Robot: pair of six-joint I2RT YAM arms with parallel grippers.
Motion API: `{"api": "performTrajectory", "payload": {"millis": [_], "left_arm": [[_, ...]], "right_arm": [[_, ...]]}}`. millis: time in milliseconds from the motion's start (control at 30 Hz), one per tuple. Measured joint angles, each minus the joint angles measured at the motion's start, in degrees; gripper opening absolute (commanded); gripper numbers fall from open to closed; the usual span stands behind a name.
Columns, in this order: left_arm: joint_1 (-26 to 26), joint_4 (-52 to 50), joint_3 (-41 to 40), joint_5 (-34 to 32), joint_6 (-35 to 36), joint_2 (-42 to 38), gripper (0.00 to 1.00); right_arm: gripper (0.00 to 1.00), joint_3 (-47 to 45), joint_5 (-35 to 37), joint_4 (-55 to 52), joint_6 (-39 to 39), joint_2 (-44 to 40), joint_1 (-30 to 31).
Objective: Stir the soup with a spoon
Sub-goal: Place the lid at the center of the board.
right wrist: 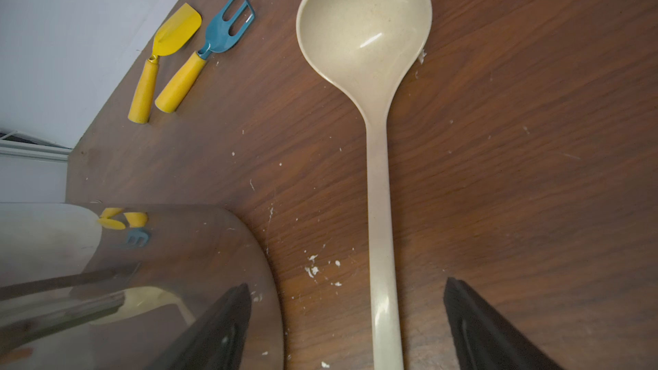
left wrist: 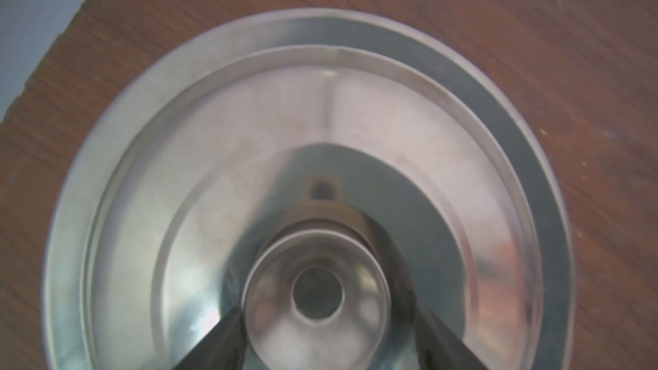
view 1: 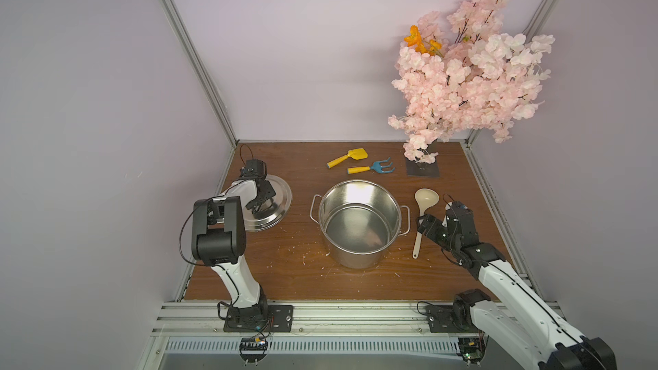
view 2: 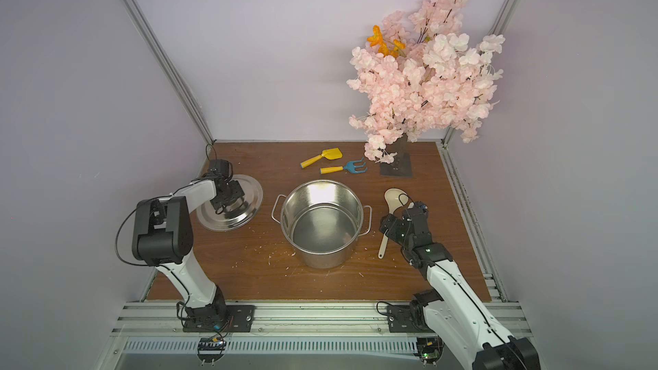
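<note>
My right pincer [right wrist: 345, 283] is released. Its two fingers [right wrist: 491, 329] stand wide, one on each side of the ladle [right wrist: 379, 190], and bare table [view 1: 285, 275] shows between each finger and the slim handle. The ladle lies flat with its hollow side up. Its round bowl is out beyond my fingertips, toward the back wall, and the handle runs back between my fingers and under my wrist. In both top views this pincer hangs over the middle of the handle; I cannot tell how far above it.

The stockpot [view 1: 356, 258] stands upright just beside the right pincer, on the side facing my left arm. It is uncovered, and its inside is shiny steel. One of its side handles points toward the ladle.

My left pincer [view 1: 258, 207] is well away, across the pot, over the steel lid [left wrist: 213, 172] lying flat on the table. It is also released: its fingers flank the lid's knob [left wrist: 317, 297], with a gap visible on one side.

Beyond the pot, ahead of both pincers, lie a yellow toy shovel [view 1: 347, 157] and a blue rake [view 1: 372, 168].
</note>
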Motion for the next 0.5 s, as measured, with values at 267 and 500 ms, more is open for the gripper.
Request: {"api": "performTrajectory", "payload": {"millis": [267, 500], "left_arm": [[0.00, -3.52, 0.28, 8.07, -0.22, -13.16, 0.80], [0.00, -7.04, 1.31, 14.53, -0.42, -24.98, 0.79]], "right_arm": [[0.65, -1.40, -2.69, 3.76, -1.70, 7.04, -0.48], [0.59, -2.91, -3.58, 6.71, -2.14, 11.54, -0.72]]}}
